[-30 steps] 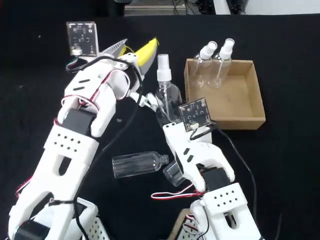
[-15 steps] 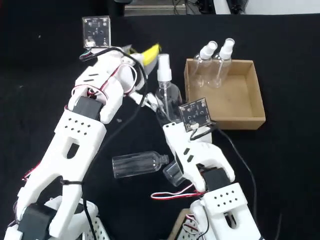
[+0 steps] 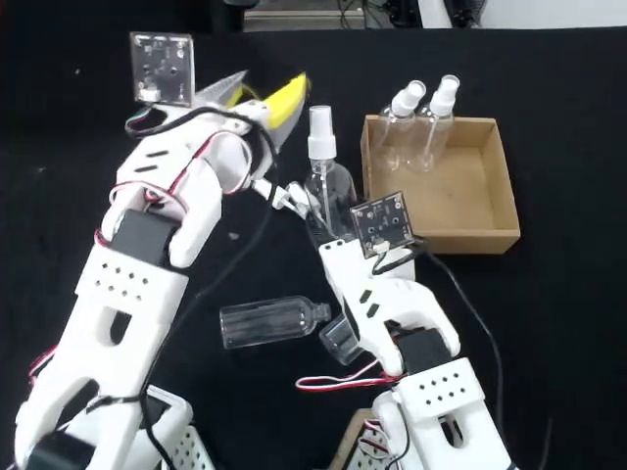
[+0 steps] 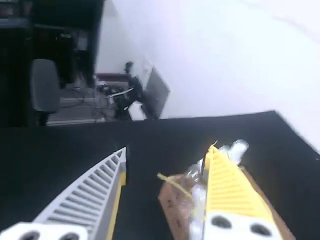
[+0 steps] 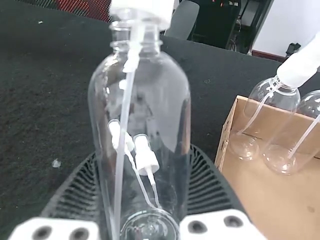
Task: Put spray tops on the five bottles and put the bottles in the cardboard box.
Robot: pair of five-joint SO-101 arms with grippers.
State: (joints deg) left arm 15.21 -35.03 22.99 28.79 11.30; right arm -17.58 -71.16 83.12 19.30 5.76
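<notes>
Right gripper (image 5: 145, 207) pinches the upright spray-topped bottle (image 3: 329, 186); left gripper (image 3: 268, 90), spread, sits at its 11 o'clock; cardboard box (image 3: 506, 191), holding 2 bottles (image 3: 400, 137), at 3 o'clock.

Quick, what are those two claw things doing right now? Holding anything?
The left gripper: open, holding nothing.
The right gripper: closed on the upright spray bottle.

overhead camera; both wrist cameras partly see the box (image 3: 446, 238).
</notes>
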